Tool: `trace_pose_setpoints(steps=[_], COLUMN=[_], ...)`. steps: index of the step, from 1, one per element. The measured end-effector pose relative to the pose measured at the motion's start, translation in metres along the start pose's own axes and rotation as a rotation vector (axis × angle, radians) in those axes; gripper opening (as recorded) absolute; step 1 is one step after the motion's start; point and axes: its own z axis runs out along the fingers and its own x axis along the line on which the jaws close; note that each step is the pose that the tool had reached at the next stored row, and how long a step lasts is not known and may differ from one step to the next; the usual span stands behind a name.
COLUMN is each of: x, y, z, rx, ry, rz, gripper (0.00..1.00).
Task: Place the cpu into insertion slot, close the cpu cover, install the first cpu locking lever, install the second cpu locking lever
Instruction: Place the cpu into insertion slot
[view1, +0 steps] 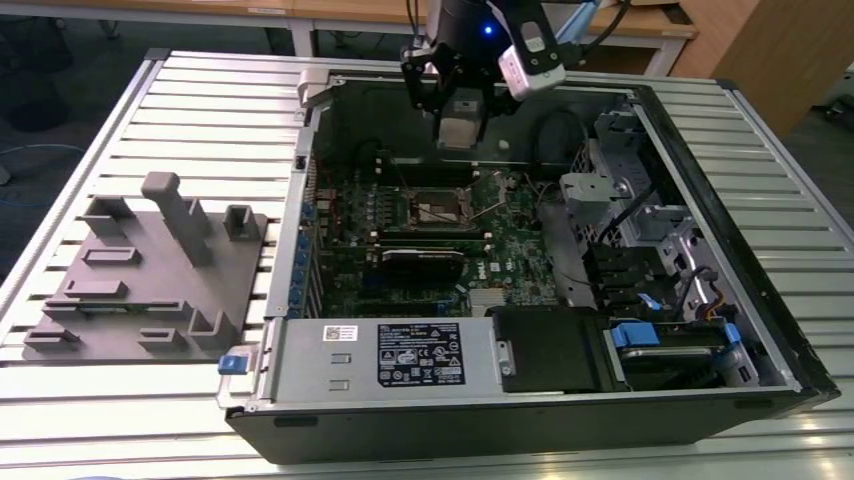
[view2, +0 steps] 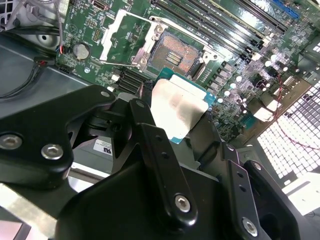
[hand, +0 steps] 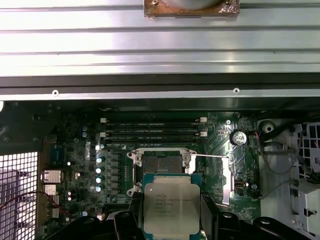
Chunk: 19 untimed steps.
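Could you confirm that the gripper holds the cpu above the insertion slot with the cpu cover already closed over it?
Not quite: the cpu cover stands swung open, leaving the insertion slot bare, as the second wrist view shows. The gripper does hold the cpu above it.

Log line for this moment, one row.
gripper: shut on cpu | cpu: held clear of insertion slot, not seated | insertion slot: empty | cpu cover: open

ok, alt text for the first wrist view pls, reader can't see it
The gripper holds the cpu, metal top facing the camera, above a green motherboard. Just beyond it the insertion slot lies open and unfilled, with the cpu cover swung open to one side.
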Motion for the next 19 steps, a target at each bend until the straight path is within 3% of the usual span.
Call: trace_pose_setpoints(steps=[19], x=[-0.0001], y=[-0.0004], z=[0.0052], rx=[-0.0001], ry=[0.0], rz=[0.0], gripper=[0.54])
